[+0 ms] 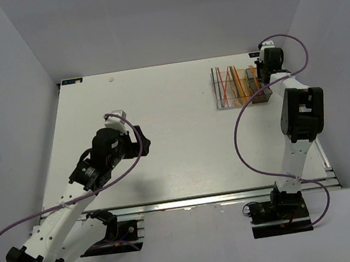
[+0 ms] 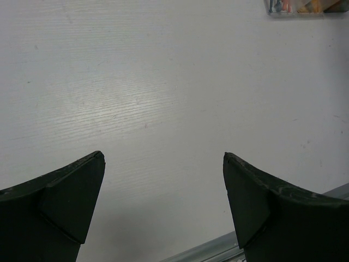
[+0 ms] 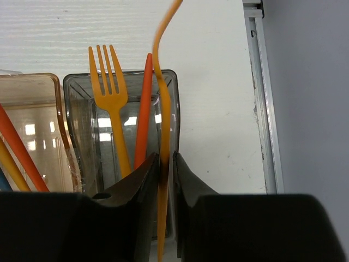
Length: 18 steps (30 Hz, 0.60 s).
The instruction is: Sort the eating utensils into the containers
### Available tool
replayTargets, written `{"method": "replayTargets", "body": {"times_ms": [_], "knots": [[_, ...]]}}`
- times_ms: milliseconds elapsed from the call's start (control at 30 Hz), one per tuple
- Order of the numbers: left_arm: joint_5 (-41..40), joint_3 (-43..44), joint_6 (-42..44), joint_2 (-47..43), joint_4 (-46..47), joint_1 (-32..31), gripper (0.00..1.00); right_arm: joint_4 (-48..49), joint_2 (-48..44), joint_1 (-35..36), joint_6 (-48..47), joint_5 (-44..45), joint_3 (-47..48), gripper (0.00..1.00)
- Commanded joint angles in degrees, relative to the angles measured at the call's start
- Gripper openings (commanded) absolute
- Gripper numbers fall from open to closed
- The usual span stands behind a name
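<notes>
Three joined translucent containers (image 1: 237, 87) stand at the table's far right and hold several orange and red utensils. My right gripper (image 1: 263, 75) is at their right end. In the right wrist view it (image 3: 167, 159) is shut on a thin orange utensil (image 3: 162, 109), held upright and seen edge-on, over the right edge of the smoky grey bin (image 3: 76, 125). An orange fork (image 3: 112, 103) and a red-orange utensil (image 3: 144, 109) stand in that bin. The orange-tinted bin (image 3: 32, 82) is beside it. My left gripper (image 1: 141, 142) (image 2: 163, 161) is open and empty over bare table.
The table's metal right edge rail (image 3: 264, 109) runs close beside the grey bin, with the grey wall beyond it. The bins show at the top right of the left wrist view (image 2: 305, 7). The near table rail (image 2: 218, 248) shows at the bottom right of that view.
</notes>
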Motion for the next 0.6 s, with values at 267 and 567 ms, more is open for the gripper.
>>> {"method": "replayTargets", "body": {"times_ms": [267, 567], "knots": [[-0.13, 0.11, 0.51, -0.98, 0.46, -0.09, 0.98, 2.34, 0.47, -0.08, 0.42, -0.11, 0.83, 0.44], [-7.82, 0.55, -1.60, -1.86, -0.50, -0.09, 0.98, -2.21, -8.22, 0.71, 4.36, -0.20, 2.15, 0.88]]}}
